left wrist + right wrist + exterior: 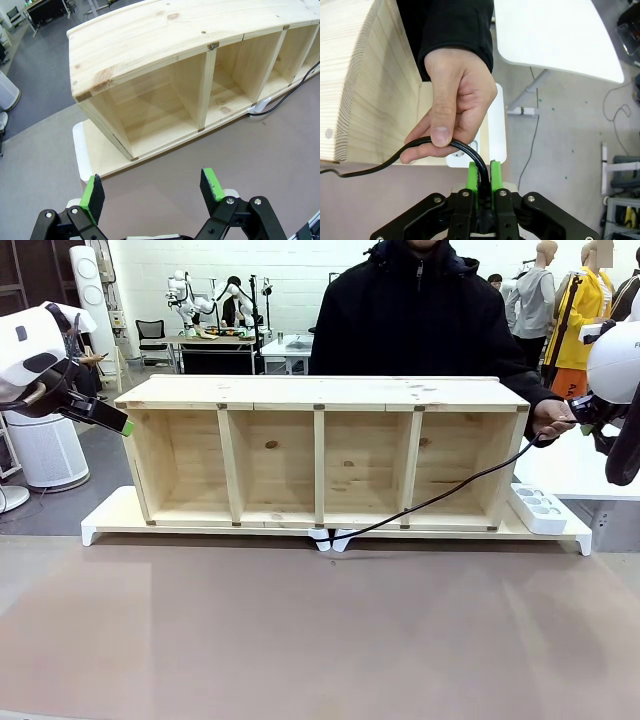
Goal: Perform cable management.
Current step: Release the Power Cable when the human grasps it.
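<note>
My left gripper [152, 192] hangs with its jaws spread wide and nothing between them, the wooden shelf unit [322, 450] ahead of and below it. My right gripper [481, 176] is clamped on the cable [440, 495], which loops up from my pads into the person's hand [451, 111] just ahead. The cord looks light, limp and smooth, so I judge it will sag and slide; a grip near the stiffer end suits it best. It is thin and black, trailing away down across the shelf front.
</note>
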`<act>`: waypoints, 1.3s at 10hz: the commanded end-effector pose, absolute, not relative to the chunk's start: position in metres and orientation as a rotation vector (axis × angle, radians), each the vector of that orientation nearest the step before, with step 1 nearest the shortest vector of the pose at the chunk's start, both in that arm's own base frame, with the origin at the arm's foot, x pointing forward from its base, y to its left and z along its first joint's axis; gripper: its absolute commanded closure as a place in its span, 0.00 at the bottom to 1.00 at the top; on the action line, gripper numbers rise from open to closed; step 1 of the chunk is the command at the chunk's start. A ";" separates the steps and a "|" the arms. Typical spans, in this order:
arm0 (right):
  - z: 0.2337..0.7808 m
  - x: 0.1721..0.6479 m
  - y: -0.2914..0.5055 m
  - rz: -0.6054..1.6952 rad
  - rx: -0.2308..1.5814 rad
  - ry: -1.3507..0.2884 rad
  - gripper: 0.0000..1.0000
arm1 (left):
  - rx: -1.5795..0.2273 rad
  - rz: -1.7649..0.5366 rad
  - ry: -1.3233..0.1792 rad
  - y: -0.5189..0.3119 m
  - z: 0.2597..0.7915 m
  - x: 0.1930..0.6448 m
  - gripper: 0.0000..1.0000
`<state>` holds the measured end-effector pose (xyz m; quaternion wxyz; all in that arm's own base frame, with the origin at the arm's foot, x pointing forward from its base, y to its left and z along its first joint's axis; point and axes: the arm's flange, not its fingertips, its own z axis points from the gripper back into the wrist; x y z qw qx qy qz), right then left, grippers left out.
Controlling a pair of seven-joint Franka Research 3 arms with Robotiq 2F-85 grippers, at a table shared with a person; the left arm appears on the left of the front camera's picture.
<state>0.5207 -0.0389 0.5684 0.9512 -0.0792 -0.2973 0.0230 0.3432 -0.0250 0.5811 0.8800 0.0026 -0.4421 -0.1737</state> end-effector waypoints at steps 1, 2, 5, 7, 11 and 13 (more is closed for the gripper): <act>0.569 0.519 -0.042 0.043 -0.158 -0.613 0.87 | 0.004 -0.361 -0.929 -0.024 0.581 0.344 0.00; 0.569 0.519 -0.042 0.043 -0.158 -0.613 0.87 | 0.004 -0.361 -0.929 -0.024 0.581 0.344 0.00; 0.568 0.520 -0.039 0.042 -0.158 -0.600 0.52 | 0.004 -0.361 -0.929 -0.024 0.581 0.344 0.00; 0.568 0.520 -0.040 0.040 -0.161 -0.602 0.33 | 0.004 -0.361 -0.929 -0.024 0.581 0.344 0.00; 0.567 0.519 -0.040 0.049 -0.159 -0.602 0.00 | 0.004 -0.361 -0.929 -0.024 0.581 0.344 0.00; 0.568 0.521 -0.039 0.047 -0.162 -0.605 0.00 | 0.004 -0.361 -0.929 -0.024 0.581 0.344 0.00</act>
